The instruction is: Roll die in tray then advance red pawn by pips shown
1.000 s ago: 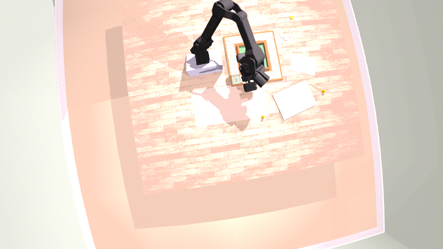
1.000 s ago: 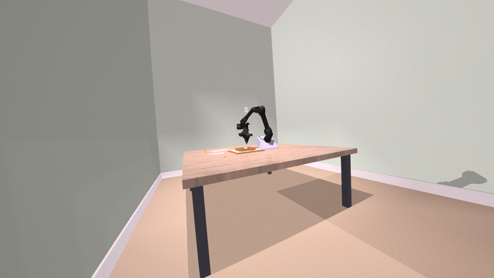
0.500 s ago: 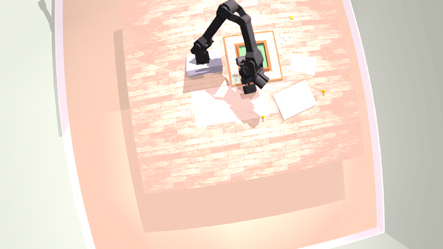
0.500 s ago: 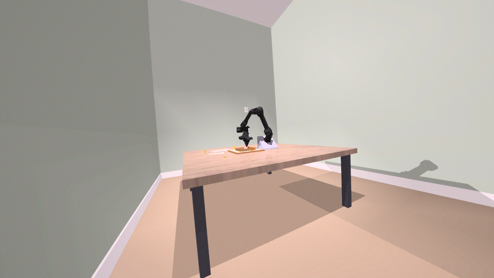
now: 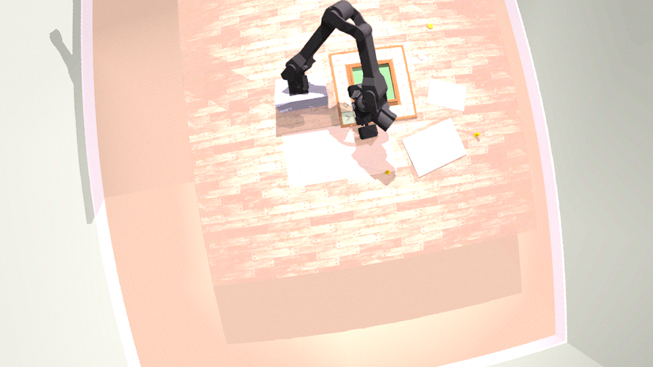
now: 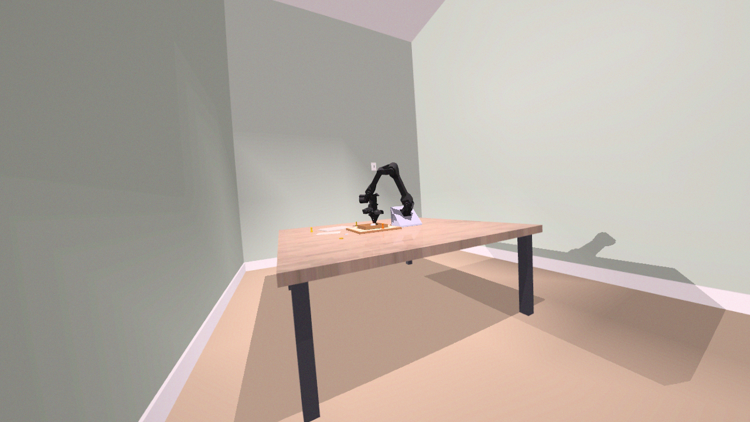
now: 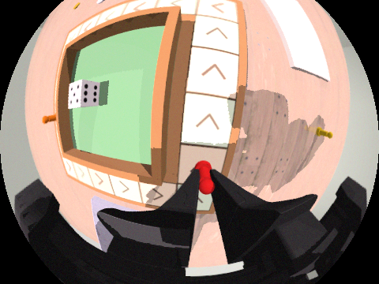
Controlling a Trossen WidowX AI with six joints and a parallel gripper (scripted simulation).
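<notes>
My gripper (image 7: 204, 173) (image 6: 374, 223) is shut on the red pawn (image 7: 204, 178), which is upright between the fingertips, low over the track square beside the board's near corner. I cannot tell whether its base touches the board (image 7: 213, 75) (image 5: 397, 55). The white die (image 7: 84, 94) lies in the green-floored tray (image 7: 162, 79) (image 5: 394, 79), near its far wall, with several pips on top. An orange pawn (image 7: 50, 118) (image 6: 382, 225) stands beyond that wall. In the top view the arm hides the fingertips, the red pawn and the die.
A yellow pawn (image 7: 324, 132) (image 5: 387, 172) stands off the board, and another yellow piece (image 5: 476, 134) stands beyond a large white slab (image 5: 434, 147). A smaller white sheet (image 5: 446, 94), a small white piece (image 5: 421, 58) and a yellow disc (image 5: 430, 26) lie beyond the board.
</notes>
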